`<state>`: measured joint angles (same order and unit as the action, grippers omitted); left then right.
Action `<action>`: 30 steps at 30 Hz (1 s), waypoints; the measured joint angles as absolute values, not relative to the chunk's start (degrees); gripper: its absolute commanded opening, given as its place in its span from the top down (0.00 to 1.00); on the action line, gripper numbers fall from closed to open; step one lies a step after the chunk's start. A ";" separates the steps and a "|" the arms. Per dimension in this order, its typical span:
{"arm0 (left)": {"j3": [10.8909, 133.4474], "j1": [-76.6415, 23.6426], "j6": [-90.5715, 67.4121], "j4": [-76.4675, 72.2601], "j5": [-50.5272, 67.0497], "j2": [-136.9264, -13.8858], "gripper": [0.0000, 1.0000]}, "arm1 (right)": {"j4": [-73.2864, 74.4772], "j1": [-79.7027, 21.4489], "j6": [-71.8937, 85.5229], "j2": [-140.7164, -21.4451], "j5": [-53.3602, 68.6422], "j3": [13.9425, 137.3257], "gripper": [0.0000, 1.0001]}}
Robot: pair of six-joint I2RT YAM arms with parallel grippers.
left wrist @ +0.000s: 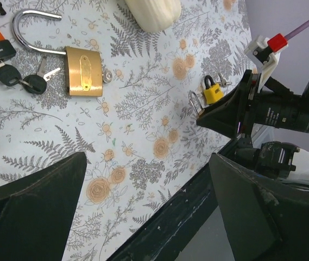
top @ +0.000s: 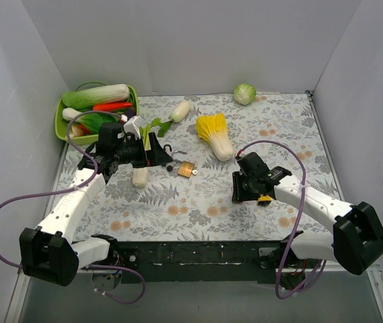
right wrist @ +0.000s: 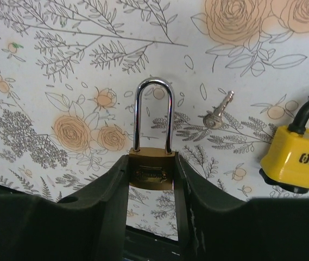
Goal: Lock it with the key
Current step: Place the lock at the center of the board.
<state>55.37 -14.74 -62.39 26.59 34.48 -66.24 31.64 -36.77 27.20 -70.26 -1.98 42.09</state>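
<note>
Green basket (top: 59,125) holds vegetables (top: 103,96). Right gripper (right wrist: 151,162) angled down, clamped on small brass padlock (right wrist: 153,175); left gripper (left wrist: 146,163) fully spread, empty

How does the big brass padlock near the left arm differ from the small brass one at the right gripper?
The large brass padlock has its shackle swung open; the small brass padlock has both shackle legs in its body. The large one lies free on the table; the small one is clamped in the right gripper. Both are brass with silver shackles.
</note>
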 measured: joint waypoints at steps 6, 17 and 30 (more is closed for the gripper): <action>52.58 -14.74 -62.87 25.96 34.72 -66.26 0.02 | 27.29 -36.75 28.95 -73.17 -2.96 42.09 0.99; 51.48 -14.72 -62.81 24.73 35.22 -66.11 0.02 | 24.05 -36.75 31.73 -76.90 -4.97 40.84 0.99; 51.40 -14.68 -61.76 25.10 35.97 -68.03 0.02 | 22.52 -35.24 34.81 -79.05 -5.06 39.57 0.41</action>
